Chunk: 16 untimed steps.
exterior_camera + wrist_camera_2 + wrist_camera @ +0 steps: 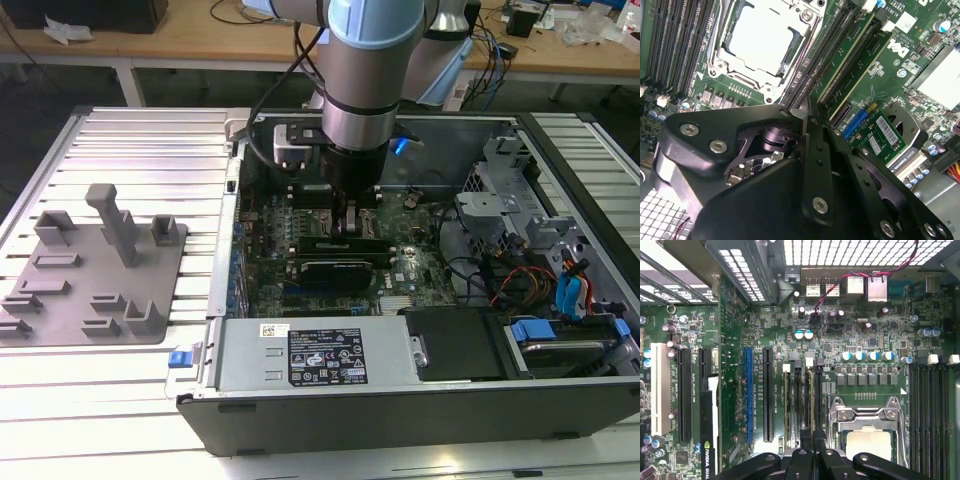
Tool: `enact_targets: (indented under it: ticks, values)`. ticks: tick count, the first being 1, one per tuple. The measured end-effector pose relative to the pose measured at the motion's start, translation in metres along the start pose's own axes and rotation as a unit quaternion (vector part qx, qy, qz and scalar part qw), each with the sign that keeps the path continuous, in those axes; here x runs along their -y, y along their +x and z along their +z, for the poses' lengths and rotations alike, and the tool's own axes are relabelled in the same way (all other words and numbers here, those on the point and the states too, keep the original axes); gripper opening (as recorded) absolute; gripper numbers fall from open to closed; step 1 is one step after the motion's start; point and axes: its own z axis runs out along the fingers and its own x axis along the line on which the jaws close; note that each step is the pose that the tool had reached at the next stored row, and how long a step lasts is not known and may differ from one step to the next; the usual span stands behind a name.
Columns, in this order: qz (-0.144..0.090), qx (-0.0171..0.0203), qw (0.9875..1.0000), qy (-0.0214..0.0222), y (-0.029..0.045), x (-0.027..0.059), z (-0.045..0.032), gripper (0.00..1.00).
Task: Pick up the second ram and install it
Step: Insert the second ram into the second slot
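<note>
My gripper [350, 218] is low inside the open computer case, over the memory slots beside the CPU socket [867, 440]. Its black fingers are drawn together in both wrist views, shut [806, 117] on the thin edge of the second ram [842, 62]. The stick stands on edge along a slot, its green board edge running away from the fingertips [813, 440] as a narrow strip [816, 400]. A similar green-edged stick [867, 62] stands in the neighbouring slot. How deep the held stick sits in its slot is hidden by the fingers.
A grey holder plate [95, 270] with upright fixtures lies on the slatted table at the exterior view's left. A black expansion card [335, 265] sits just in front of the gripper. The power supply [310, 355], drive cage [500, 210] and cables [520, 280] crowd the case.
</note>
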Motion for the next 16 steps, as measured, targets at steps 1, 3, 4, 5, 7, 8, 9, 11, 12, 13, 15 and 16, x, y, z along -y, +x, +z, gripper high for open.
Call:
enact_targets:
  ticks: [1,3,4,5,7,8,9,11,12,13,15,16]
  values:
    - [0.0,0.0,1.0,0.0,0.0,0.0,0.0,0.09]
    - [0.0,0.0,1.0,0.0001,0.0001,-0.0001,0.0,0.09]
    - [0.0,0.0001,1.0,0.0001,0.0001,-0.0001,0.0,0.09]
    - [0.0,0.0,1.0,0.0002,0.0001,0.0,-0.0012,0.09]
    - [0.0,0.0002,1.0,0.0002,0.0,0.0,-0.0024,0.09]
    - [0.0,0.0002,1.0,0.0002,0.0,-0.0001,-0.0024,0.09]
    - [0.0,0.0,1.0,0.0001,0.0,-0.0001,-0.0022,0.09]
    - [0.0,-0.0001,1.0,0.0002,0.0001,-0.0001,-0.0005,0.09]
    - [0.0,-0.0001,1.0,0.0002,0.0001,-0.0001,-0.0004,0.09]
    - [0.0,-0.0001,1.0,0.0002,0.0001,-0.0001,-0.0003,0.09]
    - [0.0,0.0,1.0,0.0002,0.0001,-0.0001,0.0,0.09]
    - [0.0,0.0,1.0,0.0002,0.0001,-0.0001,0.0,0.09]
